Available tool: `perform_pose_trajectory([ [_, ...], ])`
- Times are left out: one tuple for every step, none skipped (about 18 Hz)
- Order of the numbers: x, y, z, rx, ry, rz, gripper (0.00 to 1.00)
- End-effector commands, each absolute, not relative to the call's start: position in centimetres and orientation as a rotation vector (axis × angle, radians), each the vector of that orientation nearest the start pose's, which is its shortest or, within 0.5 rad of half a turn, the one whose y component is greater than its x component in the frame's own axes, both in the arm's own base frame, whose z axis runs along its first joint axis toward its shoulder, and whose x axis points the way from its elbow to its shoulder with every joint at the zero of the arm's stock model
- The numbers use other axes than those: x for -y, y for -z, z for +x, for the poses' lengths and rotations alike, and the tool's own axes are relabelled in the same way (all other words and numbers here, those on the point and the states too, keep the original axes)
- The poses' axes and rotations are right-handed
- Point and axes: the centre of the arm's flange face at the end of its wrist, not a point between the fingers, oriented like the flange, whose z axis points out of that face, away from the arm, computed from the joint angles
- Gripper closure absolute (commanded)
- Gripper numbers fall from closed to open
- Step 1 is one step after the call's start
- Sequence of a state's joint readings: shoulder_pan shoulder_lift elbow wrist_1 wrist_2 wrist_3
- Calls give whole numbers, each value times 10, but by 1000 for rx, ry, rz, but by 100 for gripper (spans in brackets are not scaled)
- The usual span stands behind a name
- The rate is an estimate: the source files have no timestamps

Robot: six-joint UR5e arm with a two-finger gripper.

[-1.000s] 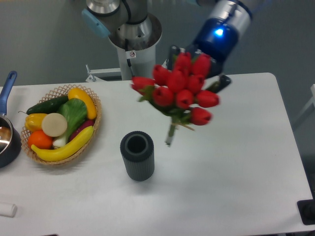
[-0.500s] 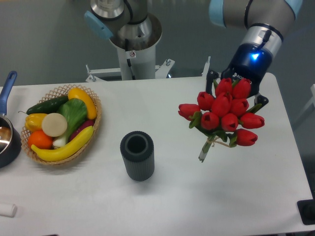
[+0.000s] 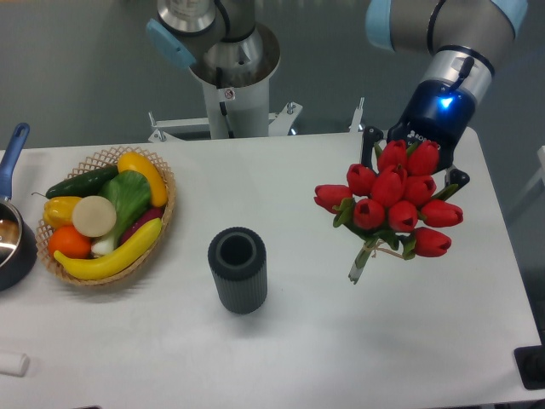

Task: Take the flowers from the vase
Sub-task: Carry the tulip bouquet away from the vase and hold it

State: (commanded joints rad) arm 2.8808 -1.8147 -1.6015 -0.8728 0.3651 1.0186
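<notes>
- I see the flowers (image 3: 390,206) out of the vase (image 3: 238,270), hanging in the air well to the right of it and a little further back, red buds fanned toward the camera and the tied pale stems pointing down and left, clear of the tabletop.
- The gripper (image 3: 415,162) sits behind the bunch; the buds cover its fingertips, so I read it as closed on the flowers from the way the bunch hangs, though I cannot see the jaw gap itself. A blue light glows on the wrist above it.
- The vase stands upright, its round mouth open and dark, with nothing in it.
- Left of the vase is a wicker basket (image 3: 167,210) of fruit and vegetables, and further left, at the picture's edge, a blue-handled pot (image 3: 13,230).
- All this rests on a white table (image 3: 341,341) with rounded corners; behind the vase rises the arm's grey pedestal (image 3: 228,77), against a plain grey-green wall.
- Compared with half a second ago, the bunch has drifted only slightly right and down; a second ago it was much nearer the vase, above and just right of it. Vase, basket and pot have not moved.
</notes>
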Motion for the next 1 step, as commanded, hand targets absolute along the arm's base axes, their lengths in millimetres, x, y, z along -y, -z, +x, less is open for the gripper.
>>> perform_pose_trajectory([
  [-370,-477,-507,-2,141,-1905,55],
])
